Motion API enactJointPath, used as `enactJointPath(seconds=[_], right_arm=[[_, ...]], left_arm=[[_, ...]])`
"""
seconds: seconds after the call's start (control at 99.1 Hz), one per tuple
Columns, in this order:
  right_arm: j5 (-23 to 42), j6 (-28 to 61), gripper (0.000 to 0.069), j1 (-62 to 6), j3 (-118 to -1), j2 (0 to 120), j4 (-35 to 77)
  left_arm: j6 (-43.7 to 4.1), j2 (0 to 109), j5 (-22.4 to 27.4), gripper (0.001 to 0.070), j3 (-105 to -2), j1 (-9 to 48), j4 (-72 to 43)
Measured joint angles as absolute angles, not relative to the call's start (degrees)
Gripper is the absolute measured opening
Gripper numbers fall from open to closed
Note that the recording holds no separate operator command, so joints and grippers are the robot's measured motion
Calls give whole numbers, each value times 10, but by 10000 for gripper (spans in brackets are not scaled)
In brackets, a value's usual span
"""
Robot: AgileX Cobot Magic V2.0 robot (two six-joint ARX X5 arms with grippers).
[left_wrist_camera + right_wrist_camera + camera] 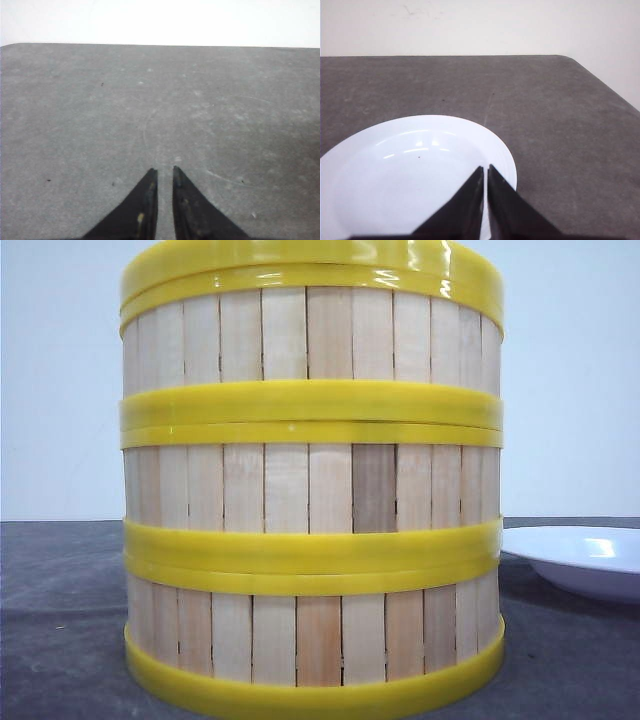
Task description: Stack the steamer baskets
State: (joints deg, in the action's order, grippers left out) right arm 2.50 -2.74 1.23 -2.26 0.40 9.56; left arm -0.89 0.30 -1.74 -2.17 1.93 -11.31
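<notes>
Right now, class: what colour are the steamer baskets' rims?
Bright yellow rims on the steamer baskets; front view shows it best.

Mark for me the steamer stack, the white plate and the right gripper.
steamer stack (310, 490): front view, middle basket's slats.
white plate (410, 175): right wrist view, its bowl.
right gripper (485, 172): right wrist view, between the fingertips.

Only the fingers of the robot's 2 hands are visible, each from its own wrist camera; the front view shows no part of the robot.

The left hand (164, 172) has 2 black fingers (142, 207), each a flat wedge that is broad at the base and narrows to a sharp tip. Their surface is matte and dark, with small pale yellowish scuff marks on the inner faces.

The right hand (485, 169) has 2 matching black, wedge-shaped fingers (465, 205), smooth and unmarked, tapering to fine points. No cables, screws or labels can be seen.
</notes>
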Motion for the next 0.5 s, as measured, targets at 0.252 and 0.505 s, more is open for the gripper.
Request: enactJointPath(seconds=[0.252, 0.505], right_arm=[[23, -27, 6, 12, -9, 3, 96], [23, -27, 6, 12, -9, 3, 96]], left_arm=[[-9, 3, -17, 27, -22, 19, -113], [-9, 3, -17, 27, -22, 19, -113]])
